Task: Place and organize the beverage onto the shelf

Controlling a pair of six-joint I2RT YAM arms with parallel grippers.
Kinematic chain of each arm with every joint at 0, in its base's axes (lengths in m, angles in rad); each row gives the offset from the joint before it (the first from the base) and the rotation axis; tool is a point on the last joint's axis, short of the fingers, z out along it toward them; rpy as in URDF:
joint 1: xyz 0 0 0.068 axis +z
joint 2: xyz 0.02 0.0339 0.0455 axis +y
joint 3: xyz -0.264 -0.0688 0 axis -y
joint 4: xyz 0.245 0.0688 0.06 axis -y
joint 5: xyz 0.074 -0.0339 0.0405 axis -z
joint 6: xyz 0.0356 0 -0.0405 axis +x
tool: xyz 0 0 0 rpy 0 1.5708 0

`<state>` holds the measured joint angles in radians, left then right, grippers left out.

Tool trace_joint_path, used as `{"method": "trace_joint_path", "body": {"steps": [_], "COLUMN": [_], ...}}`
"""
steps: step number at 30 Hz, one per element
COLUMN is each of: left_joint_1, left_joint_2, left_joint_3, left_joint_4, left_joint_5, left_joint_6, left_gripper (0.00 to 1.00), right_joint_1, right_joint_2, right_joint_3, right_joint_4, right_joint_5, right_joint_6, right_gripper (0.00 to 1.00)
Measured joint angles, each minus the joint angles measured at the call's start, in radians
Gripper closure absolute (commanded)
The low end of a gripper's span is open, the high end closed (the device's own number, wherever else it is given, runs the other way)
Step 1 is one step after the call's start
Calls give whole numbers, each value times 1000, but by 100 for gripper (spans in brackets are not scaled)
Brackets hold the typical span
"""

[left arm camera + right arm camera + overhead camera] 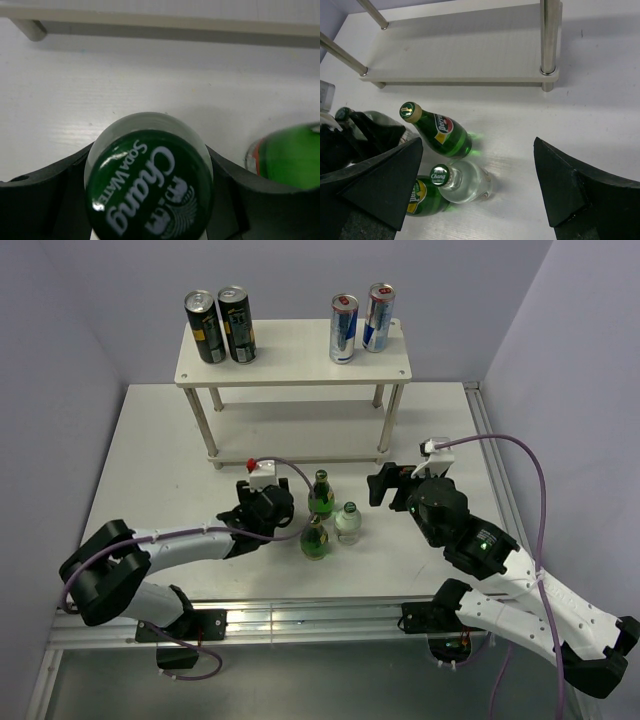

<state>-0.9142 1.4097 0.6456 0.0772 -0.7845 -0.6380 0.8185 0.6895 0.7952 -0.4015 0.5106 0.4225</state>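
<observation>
White table (170, 460) between pale violet walls, and at its far side stands the shelf (295, 355), a cream rack of two boards on slim legs. On its top board two dark cans (222, 328) stand at the left end and two silver-blue cans (360, 325) at the right end. The lower board carries nothing that I can see.

In front of the shelf the left gripper (280, 510) is clenched around a clear Chang bottle (150, 185); both black fingers (45, 200) press on the sides of its body, below the green cap. Just beside it, on the right, three more bottles stand upright and close together: a green Perrier bottle (320, 495) nearest to the shelf, a second clear Chang bottle (347, 523), and a green bottle with a yellow label (315, 538) nearest to the arms.

The right gripper (383, 486) hangs to the right of this group with its jaws wide apart, grasping nothing.
</observation>
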Motion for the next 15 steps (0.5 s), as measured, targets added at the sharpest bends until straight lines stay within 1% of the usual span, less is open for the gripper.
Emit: {"method": "trace_joint_path", "body": {"steps": [6,15], "left_joint_1": [130,302], "left_joint_2": [-45,-34], "left_joint_3": [35,142], "left_joint_4": [3,56], "left_joint_5": [24,95], "left_joint_6": [82,179], "left_gripper": [100,100], "right_joint_1": [0,0], "right_joint_2": [0,0], "right_joint_3": [-3,-3], "right_joint_4": [6,13], "right_joint_5": [-3,-7], "right_joint_6": [0,0], "right_gripper": [2,2]}}
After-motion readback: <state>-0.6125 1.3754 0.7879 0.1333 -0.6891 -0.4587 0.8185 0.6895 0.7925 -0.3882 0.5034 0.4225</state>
